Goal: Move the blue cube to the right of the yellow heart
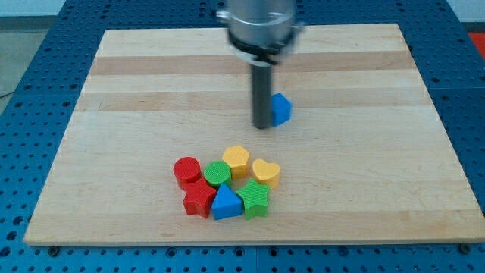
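Note:
The blue cube (282,108) sits near the middle of the wooden board (136,91). My tip (262,126) is right at the cube's left side, touching or nearly touching it. The yellow heart (266,172) lies below, at the right end of a cluster of blocks. The cube is above and slightly to the right of the heart, well apart from it.
The cluster near the board's bottom holds a yellow hexagon-like block (236,160), a green cylinder (217,174), a red cylinder (186,171), a red star-like block (199,200), a blue triangle (226,203) and a green block (255,199). Blue perforated table surrounds the board.

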Robot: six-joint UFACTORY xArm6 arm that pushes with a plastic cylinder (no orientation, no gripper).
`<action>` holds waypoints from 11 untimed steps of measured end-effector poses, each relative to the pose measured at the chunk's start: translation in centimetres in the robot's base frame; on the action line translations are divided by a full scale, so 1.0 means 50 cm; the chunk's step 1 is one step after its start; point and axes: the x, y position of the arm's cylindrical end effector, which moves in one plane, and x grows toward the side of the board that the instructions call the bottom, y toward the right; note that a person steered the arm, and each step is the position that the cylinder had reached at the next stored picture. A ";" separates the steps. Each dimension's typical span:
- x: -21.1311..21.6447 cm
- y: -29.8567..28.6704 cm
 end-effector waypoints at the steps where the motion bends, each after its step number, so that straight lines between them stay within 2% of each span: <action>1: 0.021 0.059; 2: 0.007 -0.012; 3: -0.051 -0.080; 4: -0.121 -0.072; 5: -0.105 0.034; 6: -0.018 0.183; 7: 0.033 0.260; 8: -0.039 0.225; 9: -0.063 0.130; 10: 0.022 0.094; 11: 0.108 0.201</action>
